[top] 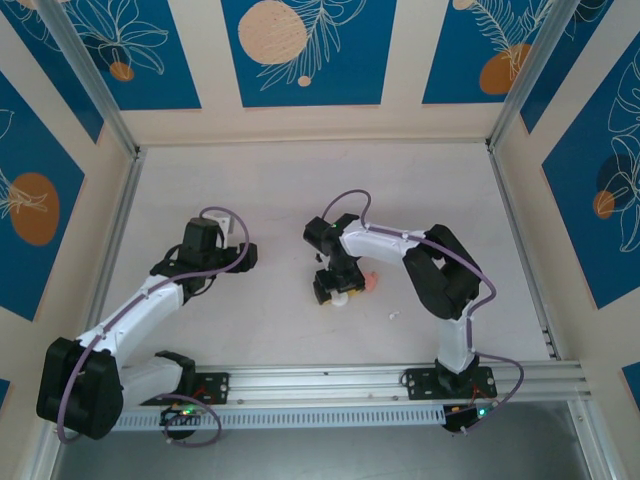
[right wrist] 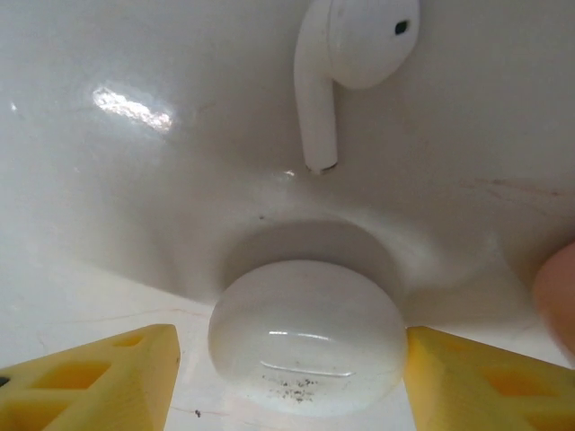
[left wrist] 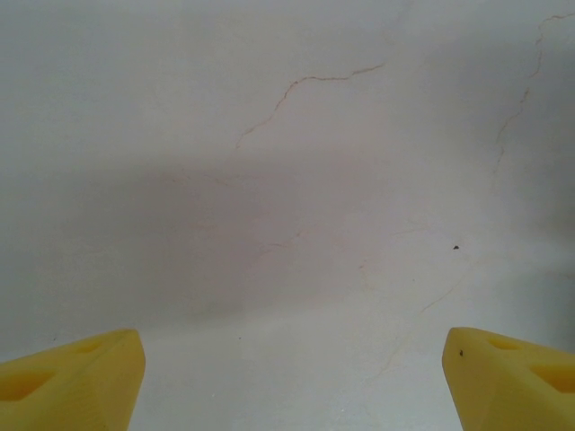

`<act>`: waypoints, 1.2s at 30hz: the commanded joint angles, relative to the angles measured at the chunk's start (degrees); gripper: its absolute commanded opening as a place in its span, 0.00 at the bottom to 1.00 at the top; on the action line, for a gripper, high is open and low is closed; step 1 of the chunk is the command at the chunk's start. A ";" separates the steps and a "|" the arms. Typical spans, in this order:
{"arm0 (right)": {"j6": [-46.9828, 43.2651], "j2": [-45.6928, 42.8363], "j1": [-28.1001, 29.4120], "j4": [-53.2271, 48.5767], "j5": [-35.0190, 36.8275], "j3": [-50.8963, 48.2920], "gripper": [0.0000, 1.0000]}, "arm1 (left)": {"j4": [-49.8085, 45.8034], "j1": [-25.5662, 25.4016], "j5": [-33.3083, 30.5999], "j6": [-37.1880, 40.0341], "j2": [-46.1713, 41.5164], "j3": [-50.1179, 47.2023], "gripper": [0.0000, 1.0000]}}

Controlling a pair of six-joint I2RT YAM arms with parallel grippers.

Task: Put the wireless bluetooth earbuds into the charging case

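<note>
Currently one earbud (right wrist: 346,54) is lying on its side on the white table (left wrist: 287,180), near the white case (right wrist: 559,301) but not touching it. It is looking light, hard and glossy, so probably slippery. I am judging a pinch across the rounded head safer than one on the thin stem.

The right gripper (right wrist: 292,359) is straddling the case, part open. One finger is looking in contact and the other is showing a gap, so I am judging nothing held.

Well away from the case, the left gripper (left wrist: 292,355) is hanging wide open and empty over bare table.

Room around the case is looking generous, the walls standing well apart from it.
</note>
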 commanded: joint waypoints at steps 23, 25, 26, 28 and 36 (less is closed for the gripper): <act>4.86 -7.69 -0.21 8.81 0.07 -2.75 0.45 | 7.31 -0.26 8.28 4.29 -4.32 -3.33 0.81; 6.73 -11.00 -0.43 13.71 -0.67 -4.11 0.44 | 11.16 -0.30 9.96 5.28 -5.89 -4.81 0.80; 7.79 -12.68 -0.62 16.77 -1.30 -4.98 0.44 | 13.37 -0.32 11.14 5.89 -6.62 -5.72 0.79; 9.73 -15.59 -0.91 23.16 -3.39 -6.96 0.44 | 17.31 -0.77 13.22 7.07 -8.30 -6.93 0.73; 17.05 -21.00 -3.33 45.85 -10.36 -12.21 0.38 | 38.86 -4.12 18.62 13.91 -14.35 -16.40 0.71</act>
